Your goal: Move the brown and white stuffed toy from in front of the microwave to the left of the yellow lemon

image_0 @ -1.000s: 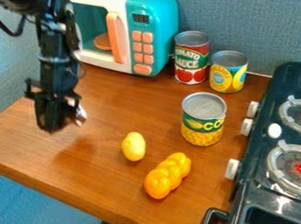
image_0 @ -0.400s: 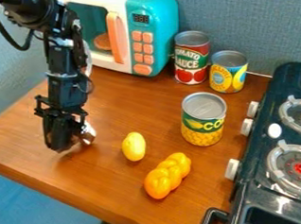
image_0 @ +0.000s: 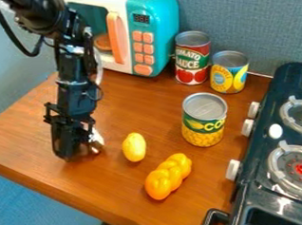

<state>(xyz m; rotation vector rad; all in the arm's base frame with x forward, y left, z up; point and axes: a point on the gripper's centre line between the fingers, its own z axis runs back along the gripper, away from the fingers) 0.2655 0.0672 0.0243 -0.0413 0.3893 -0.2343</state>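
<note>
From my remote seat, I see my black arm [image_0: 77, 75] enter at the upper left and bend down nearly upright. My gripper [image_0: 77, 153] points downward, low over the left part of the worktop [image_0: 137, 103], near its front edge.

From my end: one yellow lemon [image_0: 134, 147], smooth, plump oval, whole, with a pale shine on its upper skin. Lies on its side on bare wooden counter [image_0: 27, 135], long axis running roughly up and down my view. I see it just beside the gripper [image_0: 74, 154], apart from it. Also noted: small pale and brownish patch [image_0: 97, 140] against the gripper's lemon-facing side, partly hidden; I can't identify it.
</note>
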